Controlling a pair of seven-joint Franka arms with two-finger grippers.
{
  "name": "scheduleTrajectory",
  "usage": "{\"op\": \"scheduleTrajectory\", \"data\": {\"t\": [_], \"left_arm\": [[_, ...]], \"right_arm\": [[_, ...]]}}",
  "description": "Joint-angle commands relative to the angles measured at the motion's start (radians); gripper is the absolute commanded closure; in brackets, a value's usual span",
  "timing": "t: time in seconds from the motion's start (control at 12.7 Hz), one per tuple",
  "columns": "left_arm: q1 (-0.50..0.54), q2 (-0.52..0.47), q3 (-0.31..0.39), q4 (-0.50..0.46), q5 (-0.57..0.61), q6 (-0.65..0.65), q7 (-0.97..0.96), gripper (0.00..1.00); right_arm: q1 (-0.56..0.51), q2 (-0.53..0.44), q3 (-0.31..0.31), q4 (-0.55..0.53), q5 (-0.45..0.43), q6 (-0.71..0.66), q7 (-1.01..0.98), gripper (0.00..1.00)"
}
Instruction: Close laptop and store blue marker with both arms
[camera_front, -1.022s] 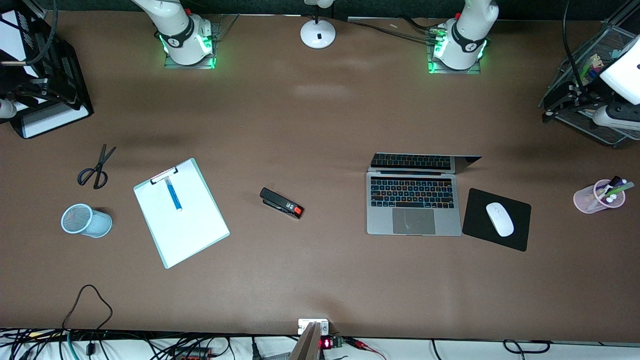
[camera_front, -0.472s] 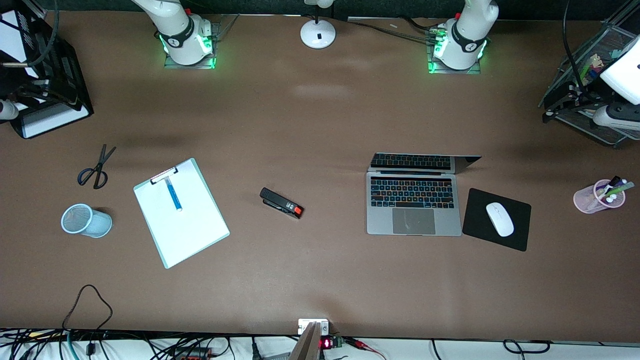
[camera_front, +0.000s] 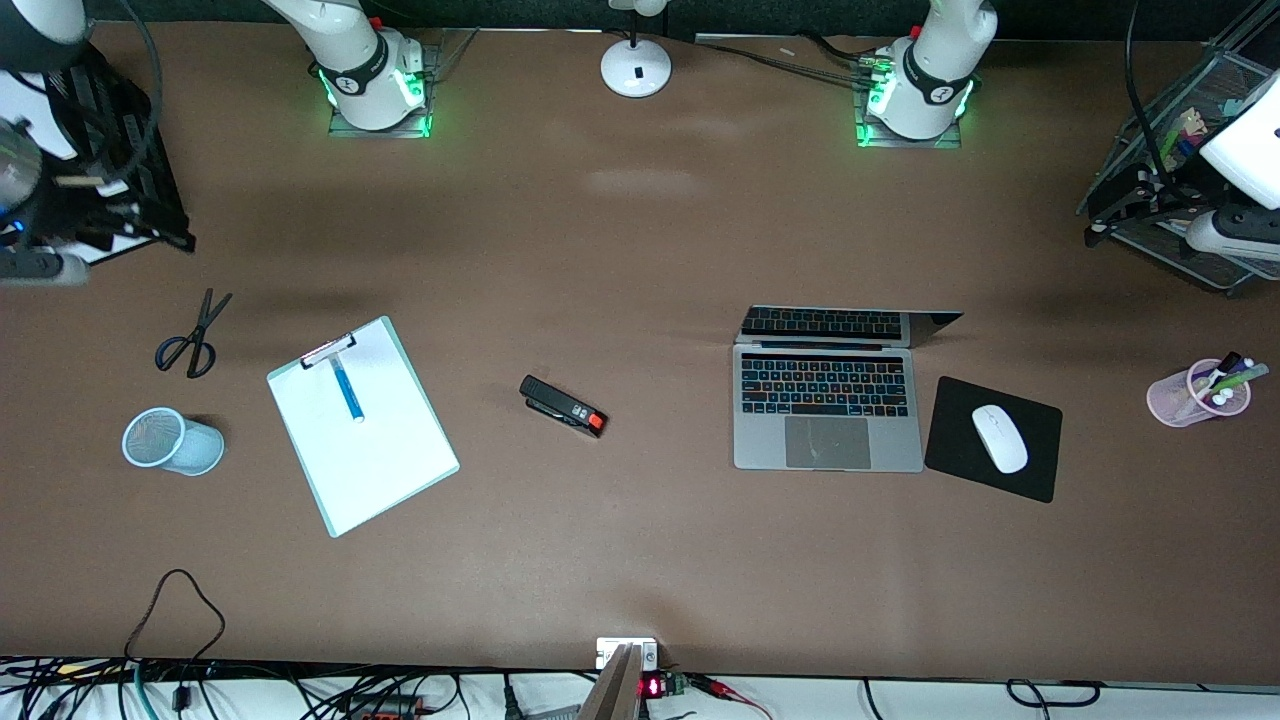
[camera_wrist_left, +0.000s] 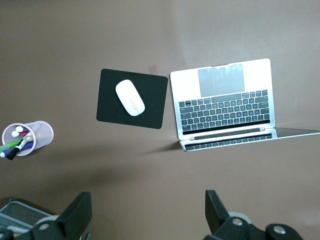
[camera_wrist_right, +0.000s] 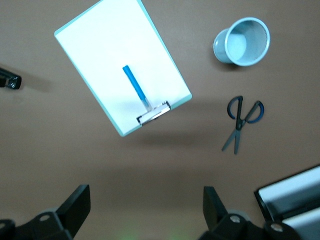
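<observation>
Blue marker (camera_wrist_right: 135, 86) on clipboard (camera_wrist_right: 100, 45) below open jaws.

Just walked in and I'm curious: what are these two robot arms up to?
Nothing is being handled yet. Both arms hang high at the table's ends, each with open fingers: the left gripper looks down on the laptop, which is open, and the right gripper on the blue marker, which lies on a clipboard. A light-blue cup stands nearby.
</observation>
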Motion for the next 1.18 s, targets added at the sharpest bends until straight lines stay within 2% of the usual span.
{"op": "scheduleTrajectory", "data": {"t": [0.0, 0.71, 1.02, 1.1], "left_arm": [[-0.002, 0.026, -0.005, 0.046, 0.001, 0.003, 0.014, 0.0], [0.011, 0.033, 0.005, 0.063, 0.006, -0.012, 0.003, 0.0], [0.008, 0.036, 0.004, 0.051, 0.004, -0.049, 0.017, 0.0], [-0.008, 0.08, -0.005, 0.05, 0.004, -0.055, 0.005, 0.0]], "right_arm": [[0.015, 0.113, 0.0, 0.023, 0.01, 0.081, 0.004, 0.0], [0.076, 0.341, 0.0, 0.023, 0.003, 0.328, -0.009, 0.0], [0.104, 0.433, 0.0, 0.014, -0.003, 0.48, -0.119, 0.0], [0.104, 0.442, -0.001, 0.006, -0.003, 0.519, -0.168, 0.0]]}}
